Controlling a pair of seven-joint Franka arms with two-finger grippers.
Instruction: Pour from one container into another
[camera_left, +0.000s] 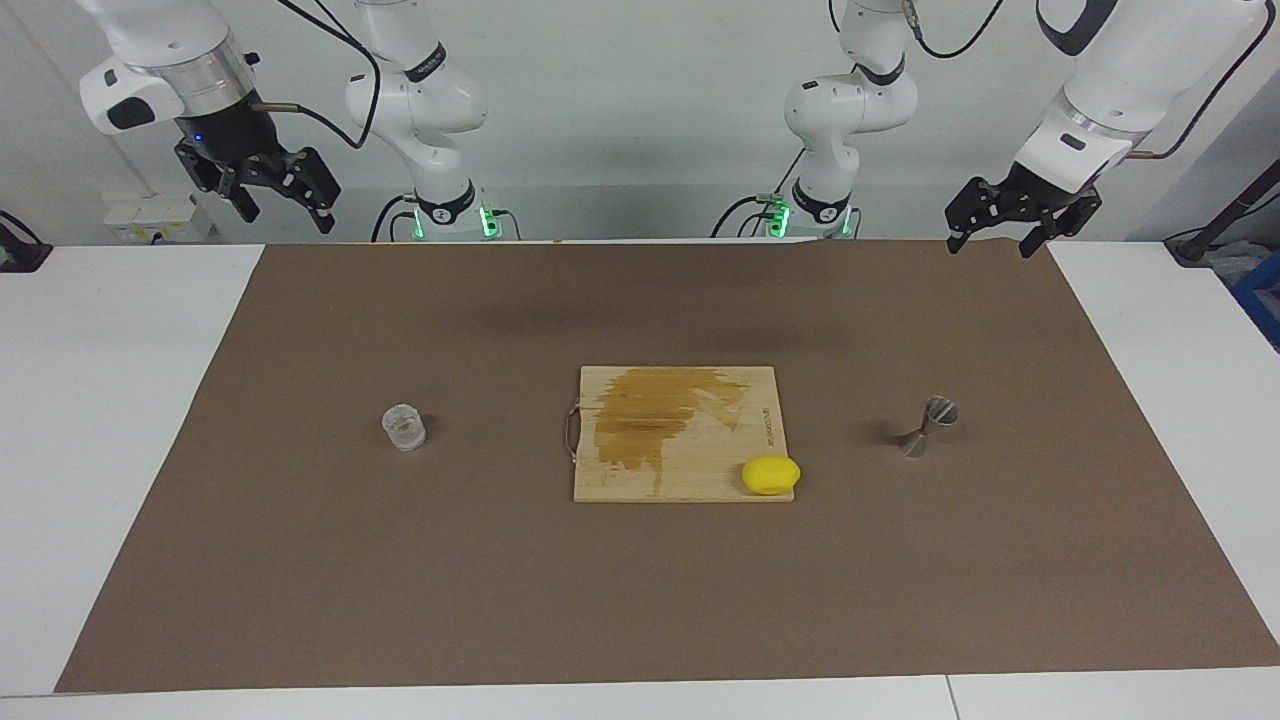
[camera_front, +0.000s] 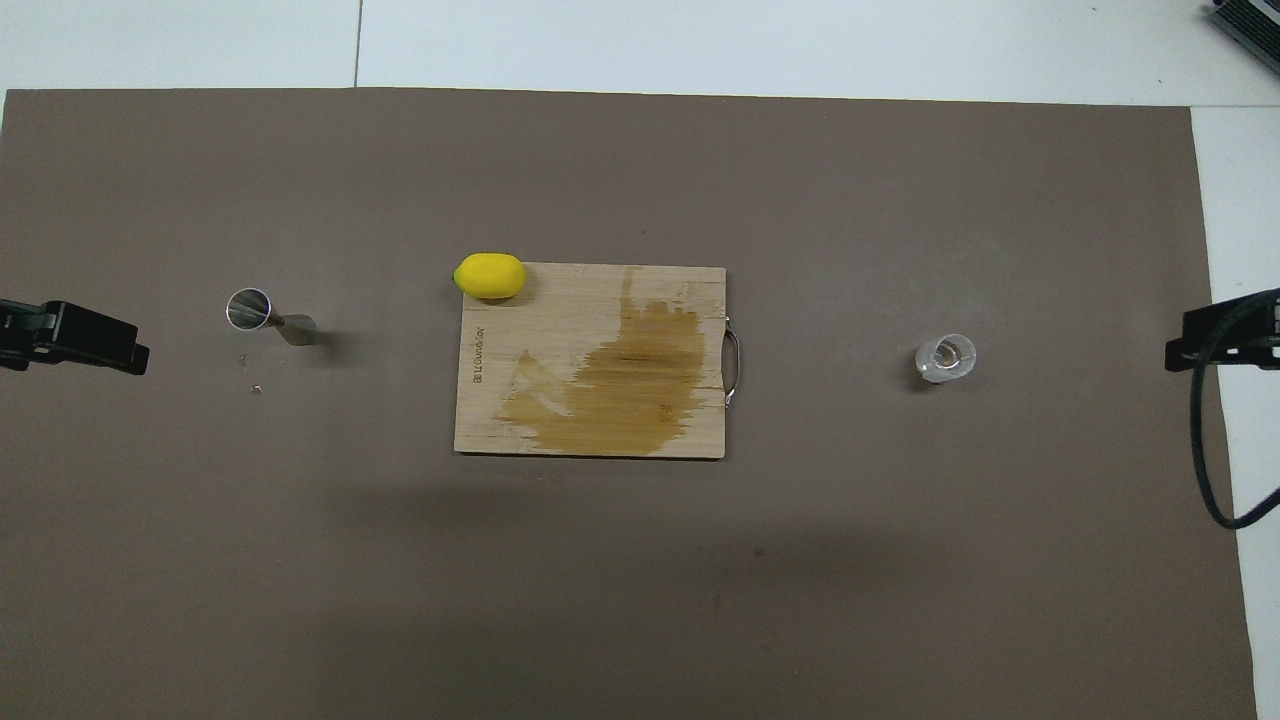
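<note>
Glass first: the small clear thick-walled glass cup (camera_left: 404, 427) stands upright on the brown mat (camera_left: 400, 600) toward the right arm's end of the worktop, at three o'clock from the wooden cutting board (camera_front: 600, 330) in the overhead view. The board carries a dark wet stain, with a yellow lemon (camera_left: 770, 475) on its eleven o'clock corner in that view. At nine o'clock from the board stands the small silver hourglass-shaped metal jigger (camera_left: 927, 426). The right tool (camera_left: 268, 197) hangs high over the mat's edge, fingers apart and empty. The left tool (camera_left: 1022, 220) likewise hangs with fingers apart, holding nothing.
</note>
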